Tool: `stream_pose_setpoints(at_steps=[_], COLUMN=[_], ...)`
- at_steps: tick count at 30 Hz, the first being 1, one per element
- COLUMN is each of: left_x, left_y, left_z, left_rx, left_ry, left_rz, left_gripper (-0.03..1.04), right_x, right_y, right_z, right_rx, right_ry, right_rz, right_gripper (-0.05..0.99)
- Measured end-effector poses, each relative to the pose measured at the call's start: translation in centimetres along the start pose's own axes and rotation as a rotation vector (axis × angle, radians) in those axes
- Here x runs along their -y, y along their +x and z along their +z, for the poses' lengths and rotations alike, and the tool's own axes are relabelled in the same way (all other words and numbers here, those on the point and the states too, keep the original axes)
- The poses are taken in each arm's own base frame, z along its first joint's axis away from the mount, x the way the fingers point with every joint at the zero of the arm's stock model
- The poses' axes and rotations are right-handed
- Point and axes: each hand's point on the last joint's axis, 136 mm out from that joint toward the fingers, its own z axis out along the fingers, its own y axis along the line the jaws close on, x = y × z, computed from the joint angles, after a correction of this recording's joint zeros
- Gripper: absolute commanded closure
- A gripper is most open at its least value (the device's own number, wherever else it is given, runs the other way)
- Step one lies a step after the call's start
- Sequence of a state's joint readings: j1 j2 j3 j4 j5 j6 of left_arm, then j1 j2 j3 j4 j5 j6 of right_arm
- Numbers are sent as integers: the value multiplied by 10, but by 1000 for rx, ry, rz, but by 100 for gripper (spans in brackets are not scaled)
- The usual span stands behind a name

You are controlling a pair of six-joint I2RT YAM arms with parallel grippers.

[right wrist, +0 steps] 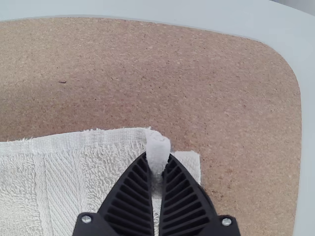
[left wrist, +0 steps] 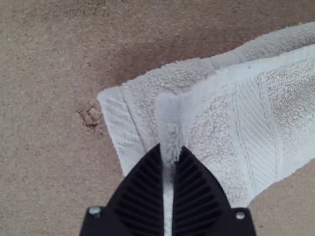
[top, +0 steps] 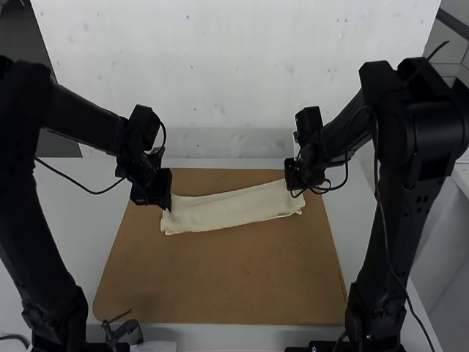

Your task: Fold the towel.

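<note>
1. Slippage looked like the likeliest trouble: each gripper pinched only a small piece of cloth, so an uneven lift or pull by the two arms might have freed one corner.
2. Skewed layers were a second risk. At both ends a lower layer of the towel (top: 233,210) stuck out past the pinched one, and carrying the fold on like that could have left its edges mismatched.
3. Pulling the arms towards each other might have made the middle sag and bunch.
4. The towel lay as a long, narrow, folded strip near the far edge of the brown board (top: 220,275), slanting slightly, its right end closer to that edge.
5. It stretched between the grippers, one at each end. The left gripper (left wrist: 171,147) was closed on an upper-layer corner at the left end; the right gripper (right wrist: 158,156) was closed on one at the right end, near the board's far right corner.
</note>
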State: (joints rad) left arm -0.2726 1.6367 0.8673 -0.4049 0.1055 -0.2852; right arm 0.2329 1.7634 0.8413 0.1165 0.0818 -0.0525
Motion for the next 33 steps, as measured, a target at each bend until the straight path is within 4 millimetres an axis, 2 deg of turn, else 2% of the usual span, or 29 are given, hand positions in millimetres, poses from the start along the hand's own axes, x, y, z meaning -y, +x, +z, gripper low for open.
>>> stream_pose_setpoints(at_steps=[6, 7, 8, 9, 10, 12, 13, 17, 19, 23, 26, 28, 31, 33], left_x=[-9, -9, -10, -11, -13, -15, -16, -22, -28, -36, -39, -38, -38, -38], left_y=[-8, -12, -15, -19, -21, -19, -20, -22, -30, -65, -79, -82, -81, -79], left_z=[13, 15, 16, 18, 20, 21, 21, 19, 7, -46, -78, -85, -85, -83], left_rx=[-2, 11, 22, 32, 37, 32, 31, 38, 73, 249, 343, 363, 363, 362], left_ry=[-9, -8, -8, -8, -12, -17, -19, -25, -29, -28, -28, -27, -28, -28], left_rz=[-19, -20, -20, -22, -18, -22, -21, -31, -44, -66, -73, -70, -70, -69], left_gripper=[98, 86, 59, 23, -1, -1, -1, 0, 0, 0, 0, 0, 0, 0], right_x=[-4, -3, -3, -2, -2, -1, 0, 2, 6, 11, 10, 7, 5, 4], right_y=[-6, -6, -4, -3, -2, 0, 3, 6, 8, 17, 27, 29, 33, 39], right_z=[11, 12, 14, 14, 15, 15, 15, 12, 6, -8, -10, -5, 10, 23], right_rx=[-2, -4, -9, -13, -15, -24, -34, -50, -66, -126, -187, -201, -227, -243], right_ry=[-1, 2, 5, 8, 12, 17, 18, 22, 23, 16, 0, -13, -20, -21], right_rz=[-2, -2, 1, 2, 5, 5, 6, 16, 30, 71, 101, 116, 132, 142], right_gripper=[90, 80, 62, 43, 27, 8, 5, 5, 5, 5, 5, 5, 5, 12])
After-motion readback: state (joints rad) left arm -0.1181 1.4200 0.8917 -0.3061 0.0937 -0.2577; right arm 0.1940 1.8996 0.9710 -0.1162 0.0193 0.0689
